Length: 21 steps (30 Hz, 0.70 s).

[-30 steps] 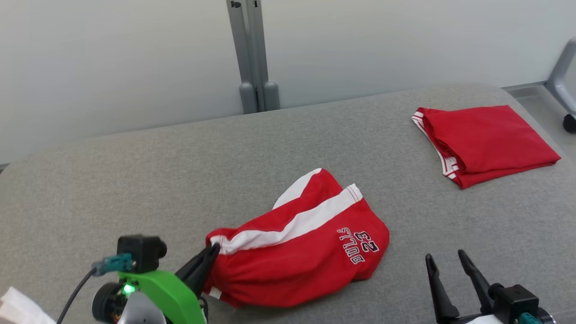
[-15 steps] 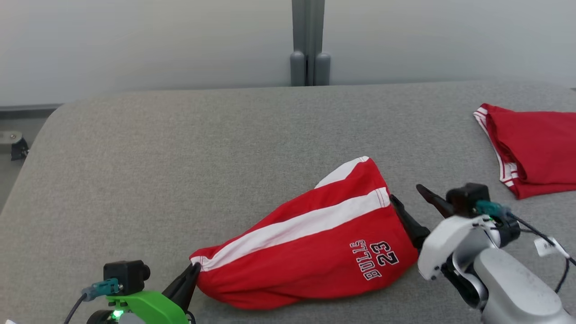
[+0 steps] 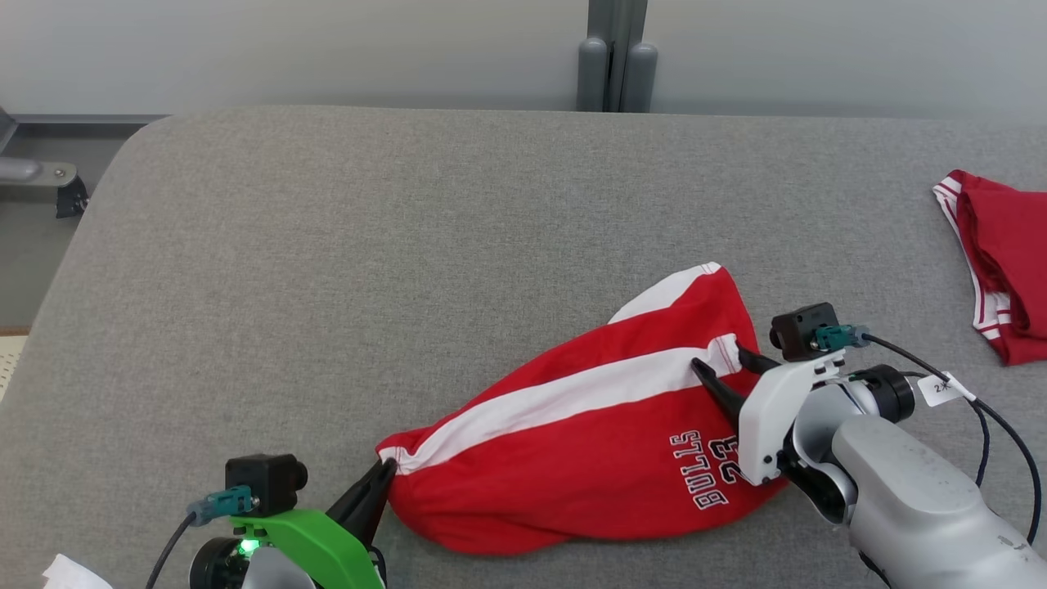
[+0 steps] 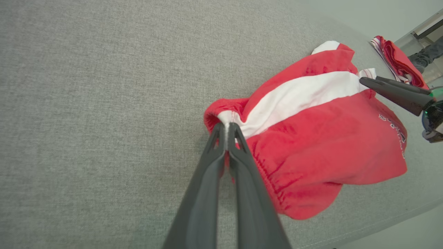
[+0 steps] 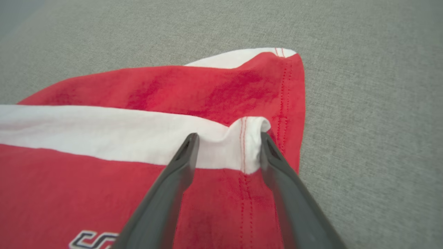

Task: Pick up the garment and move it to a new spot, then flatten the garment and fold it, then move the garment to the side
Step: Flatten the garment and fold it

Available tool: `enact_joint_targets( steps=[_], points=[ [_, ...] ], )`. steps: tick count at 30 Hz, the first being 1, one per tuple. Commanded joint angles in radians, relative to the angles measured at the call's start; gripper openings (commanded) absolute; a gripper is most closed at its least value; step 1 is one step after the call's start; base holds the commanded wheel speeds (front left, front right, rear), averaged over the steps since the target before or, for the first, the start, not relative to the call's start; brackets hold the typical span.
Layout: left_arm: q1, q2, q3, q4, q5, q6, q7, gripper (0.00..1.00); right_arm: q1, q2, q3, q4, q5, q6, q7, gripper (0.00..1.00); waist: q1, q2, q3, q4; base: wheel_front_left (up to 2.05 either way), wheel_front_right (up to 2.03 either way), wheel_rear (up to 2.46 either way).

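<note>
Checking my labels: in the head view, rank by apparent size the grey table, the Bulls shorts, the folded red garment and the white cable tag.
1. grey table
2. Bulls shorts
3. folded red garment, cut off at the edge
4. white cable tag

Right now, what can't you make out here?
Head view: right gripper's mount covers part of the shorts' lettering.
Right wrist view: bottom edge cuts off that lettering.
Head view: right edge cuts off the folded red garment.
Left wrist view: left gripper's shut fingers hide how much fabric they pinch.
</note>
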Motion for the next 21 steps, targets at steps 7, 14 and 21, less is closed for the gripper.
enact_joint_targets(
  steps=[7,14,21],
  points=[
    [-0.025,0.0,0.002,0.019,0.011,-0.013,-0.029,0.0,-0.041,-0.021,0.057,0.019,0.034,0.0,-0.083,0.0,-0.0001,0.0,-0.01,-0.024,0.0,0.0,0.0],
    [-0.145,0.017,0.03,-0.031,0.027,-0.055,-0.058,0.0,-0.115,-0.117,0.023,-0.059,0.104,0.0,-0.158,0.0,-0.0001,0.0,0.0,-0.088,0.0,0.0,0.0],
    [-0.581,0.018,0.016,-0.025,0.087,-0.121,0.011,0.0,-0.362,-0.226,-0.052,-0.139,0.128,0.0,-0.187,0.0,-0.0001,0.0,0.117,-0.152,0.0,0.0,0.0]
  ],
)
